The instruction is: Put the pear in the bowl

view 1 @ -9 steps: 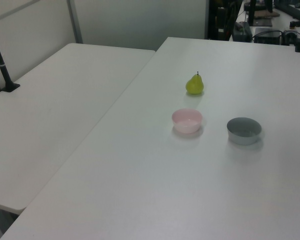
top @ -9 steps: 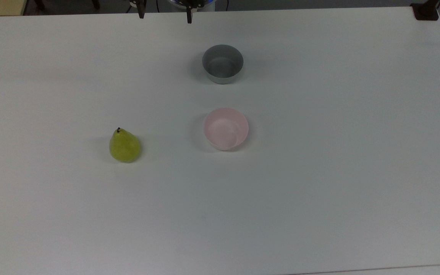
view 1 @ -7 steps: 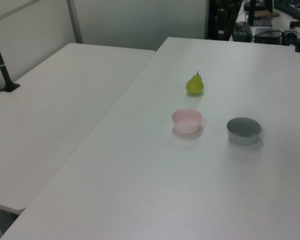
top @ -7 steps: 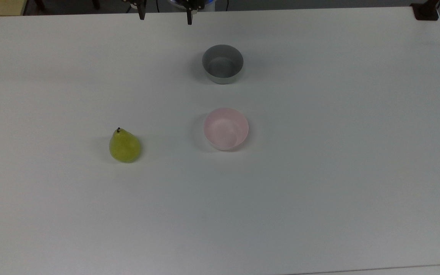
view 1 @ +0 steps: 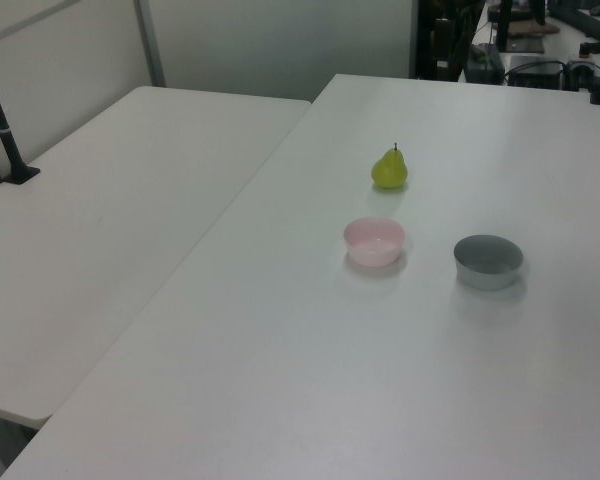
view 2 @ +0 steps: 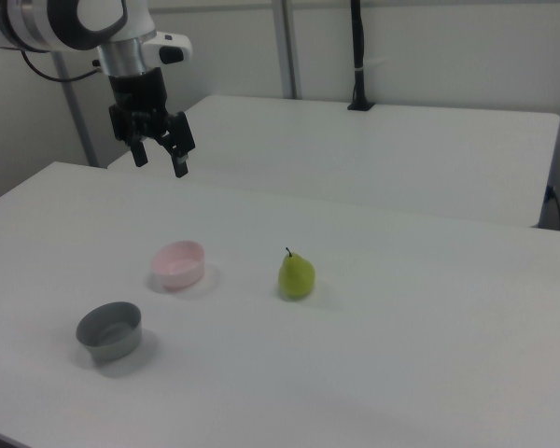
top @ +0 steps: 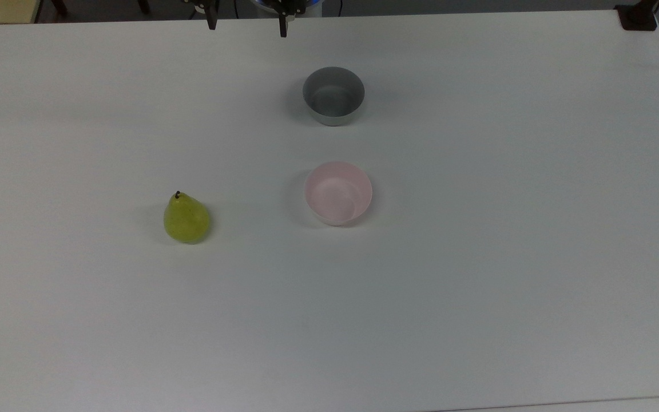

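Observation:
The yellow-green pear (top: 186, 219) stands upright on the white table, left of the pink bowl (top: 338, 192) in the top view. The left view has the pear (view 1: 389, 168) beyond the bowl (view 1: 374, 241); the right view has the pear (view 2: 297, 274) to the bowl's (view 2: 179, 263) right. My gripper (view 2: 160, 159) hangs open and empty high above the table, well behind and left of the bowl in the right view. Its two dark fingertips (top: 211, 22) poke in at the top edge of the top view, with the gripper (top: 247, 25) far from both objects.
A grey bowl (top: 333, 95) of similar size sits beyond the pink one in the top view, seen as the grey bowl (view 2: 109, 329) at the front left in the right view. A second white table (view 1: 100, 220) adjoins on the left view's left, carrying a black post (view 2: 357, 56).

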Action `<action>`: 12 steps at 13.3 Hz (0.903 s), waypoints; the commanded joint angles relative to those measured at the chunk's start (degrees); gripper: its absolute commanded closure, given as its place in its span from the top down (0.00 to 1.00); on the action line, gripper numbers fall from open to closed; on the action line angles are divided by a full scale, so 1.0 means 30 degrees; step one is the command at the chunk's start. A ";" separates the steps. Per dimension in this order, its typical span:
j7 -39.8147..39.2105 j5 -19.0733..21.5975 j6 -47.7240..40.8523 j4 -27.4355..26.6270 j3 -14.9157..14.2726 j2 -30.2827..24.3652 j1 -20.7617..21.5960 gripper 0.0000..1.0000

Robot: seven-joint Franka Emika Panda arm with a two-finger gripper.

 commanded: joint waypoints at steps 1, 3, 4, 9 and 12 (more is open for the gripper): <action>-0.0917 0.0088 -0.0075 -0.0118 -0.0391 -0.0011 0.0379 1.00; -0.2467 -0.0145 -0.0075 -0.0060 -0.0362 0.0107 0.0438 1.00; -0.2620 -0.0553 -0.0075 -0.0060 -0.0333 0.0136 0.0438 1.00; -0.3702 -0.1055 0.1296 0.0841 -0.0654 0.1621 0.0001 1.00; -0.4870 -0.1055 0.2844 0.1816 -0.0655 0.3475 -0.1667 1.00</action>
